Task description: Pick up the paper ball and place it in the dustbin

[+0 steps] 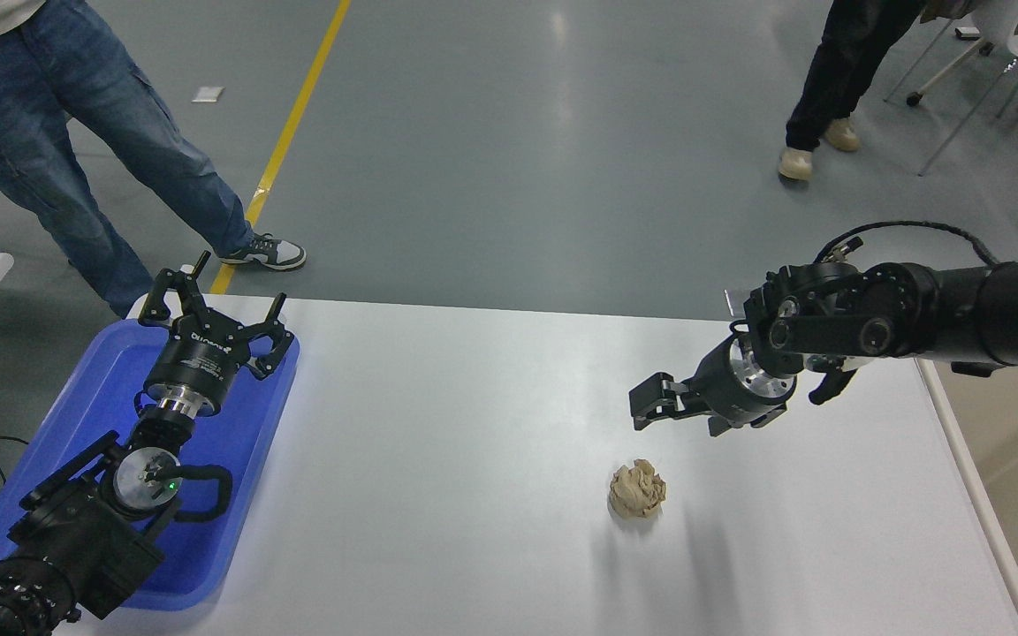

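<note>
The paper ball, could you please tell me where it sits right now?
In the head view, the paper ball lies on the white table, right of centre, just below the right hand.

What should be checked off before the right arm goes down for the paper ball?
1. Paper ball free on the table, nothing touching it: ok.
2. Right tool empty, not yet on the ball, up and beyond it in the picture: ok.
3. Right tool open wide enough for the ball: ok, it is fully open.
4. Right tool straight over the ball: not ok, it sits offset toward the far side.
5. Dustbin at the table's right edge, its visible part bare inside: ok, though mostly cut off by the frame.
6. Left tool parked over the blue tray, away from the ball: ok.
</note>
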Robot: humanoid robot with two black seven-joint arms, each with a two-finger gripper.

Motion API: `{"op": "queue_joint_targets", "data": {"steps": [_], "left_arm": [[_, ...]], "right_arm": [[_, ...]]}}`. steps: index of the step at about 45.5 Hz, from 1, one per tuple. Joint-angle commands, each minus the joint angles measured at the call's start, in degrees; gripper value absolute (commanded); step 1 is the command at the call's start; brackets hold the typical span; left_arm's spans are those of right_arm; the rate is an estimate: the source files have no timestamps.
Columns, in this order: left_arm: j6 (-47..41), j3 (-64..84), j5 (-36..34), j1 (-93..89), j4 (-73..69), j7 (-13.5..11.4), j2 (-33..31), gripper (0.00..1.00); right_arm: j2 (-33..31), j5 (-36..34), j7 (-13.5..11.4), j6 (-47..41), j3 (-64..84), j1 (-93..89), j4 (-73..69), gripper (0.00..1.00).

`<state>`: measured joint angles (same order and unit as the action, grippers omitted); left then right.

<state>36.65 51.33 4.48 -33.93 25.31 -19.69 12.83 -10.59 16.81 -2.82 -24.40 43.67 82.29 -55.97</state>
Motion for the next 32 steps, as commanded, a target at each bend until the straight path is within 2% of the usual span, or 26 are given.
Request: {"op": "queue_joint_targets", "data": {"steps": [1, 32], "left_arm": [[0.0, 0.0, 0.0, 0.0, 0.0, 0.0, 0.0, 1.0], [0.0, 0.0, 0.0, 0.0, 0.0, 0.0, 0.0, 1.0]], "right_arm": [[1.9, 0.2, 0.0, 0.8, -3.8, -7.0, 5.8, 1.0], [1.9, 0.2, 0.0, 2.3, -3.9, -14.0, 10.4, 1.0]]}}
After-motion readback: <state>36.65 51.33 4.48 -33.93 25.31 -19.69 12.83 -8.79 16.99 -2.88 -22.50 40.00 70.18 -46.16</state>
